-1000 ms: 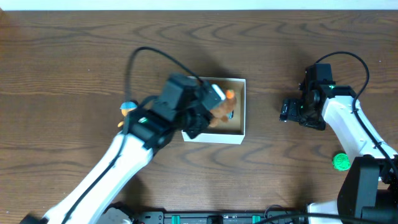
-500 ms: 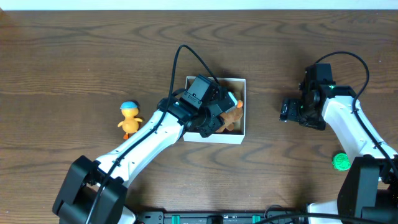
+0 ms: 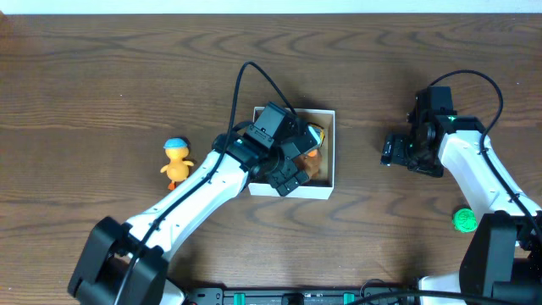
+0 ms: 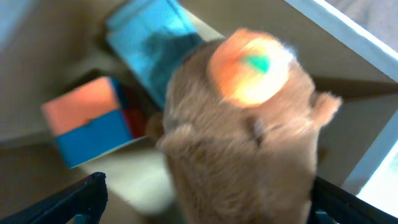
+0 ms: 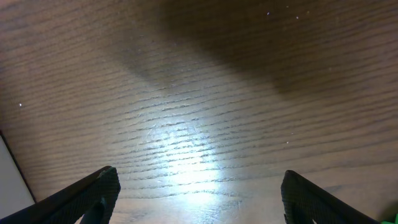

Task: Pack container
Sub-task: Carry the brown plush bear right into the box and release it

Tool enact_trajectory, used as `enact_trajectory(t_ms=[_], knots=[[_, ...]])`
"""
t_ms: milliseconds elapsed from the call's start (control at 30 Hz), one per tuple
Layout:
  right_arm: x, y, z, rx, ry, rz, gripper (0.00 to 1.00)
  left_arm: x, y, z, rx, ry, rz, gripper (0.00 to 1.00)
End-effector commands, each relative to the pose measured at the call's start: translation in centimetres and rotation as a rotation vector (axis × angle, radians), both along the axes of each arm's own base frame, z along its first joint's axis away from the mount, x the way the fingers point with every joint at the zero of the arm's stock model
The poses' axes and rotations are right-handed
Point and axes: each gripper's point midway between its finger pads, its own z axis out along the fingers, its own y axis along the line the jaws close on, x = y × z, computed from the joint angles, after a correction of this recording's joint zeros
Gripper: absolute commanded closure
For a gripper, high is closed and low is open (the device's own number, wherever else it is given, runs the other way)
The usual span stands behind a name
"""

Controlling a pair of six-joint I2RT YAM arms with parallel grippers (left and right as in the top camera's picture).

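Observation:
The container (image 3: 331, 183) is a small white box with a tan bottom at the table's middle. My left gripper (image 3: 301, 163) hangs inside it, jaws open. In the left wrist view a brown plush toy (image 4: 249, 137) with an orange patch sits between the spread fingers of my left gripper (image 4: 208, 202), with a clear gap on the left side. Beside the plush lie an orange-and-blue block (image 4: 90, 121) and a blue piece (image 4: 152, 43). The box's white wall (image 4: 348, 34) runs at the upper right. My right gripper (image 3: 388, 152) stands open over bare wood, and its wrist view shows my right gripper (image 5: 196, 193) with nothing between the fingers.
An orange duck toy with a blue cap (image 3: 175, 161) stands on the table left of the box. A green ball (image 3: 463, 220) lies at the front right, near the right arm's base. A black cable loops above the left arm.
My left gripper has opened wide around the brown plush toy, which now rests in the container. The left arm lowered into the box. The right arm has not moved.

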Motion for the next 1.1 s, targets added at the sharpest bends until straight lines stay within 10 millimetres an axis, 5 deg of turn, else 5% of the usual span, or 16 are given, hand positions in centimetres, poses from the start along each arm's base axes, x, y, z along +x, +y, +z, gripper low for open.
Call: enact_trajectory(t_ms=[0, 233, 333, 433, 667, 800, 1067], knots=[[0.3, 0.0, 0.2, 0.002, -0.009, 0.011, 0.15, 2.1, 2.1, 4.3, 0.039, -0.179, 0.105, 0.02], [0.3, 0.0, 0.2, 0.002, -0.010, 0.011, 0.15, 2.5, 3.2, 11.1, -0.088, -0.335, 0.207, 0.02], [0.3, 0.0, 0.2, 0.002, -0.010, 0.011, 0.15, 2.7, 3.7, 12.0, -0.137, -0.334, 0.275, 0.01], [0.3, 0.0, 0.2, 0.002, -0.012, 0.011, 0.15, 2.9, 3.9, 11.2, -0.141, -0.292, 0.322, 0.08], [0.3, 0.0, 0.2, 0.002, -0.012, 0.011, 0.15, 2.8, 3.6, 6.0, -0.085, -0.117, 0.424, 0.75], [0.4, 0.0, 0.2, 0.002, -0.012, 0.011, 0.15, 1.0, 1.4, 3.0, -0.114, 0.056, 0.348, 0.77], [0.4, 0.0, 0.2, 0.002, -0.013, 0.011, 0.15, -0.5, -0.4, 2.5, -0.173, 0.154, 0.295, 0.77]])
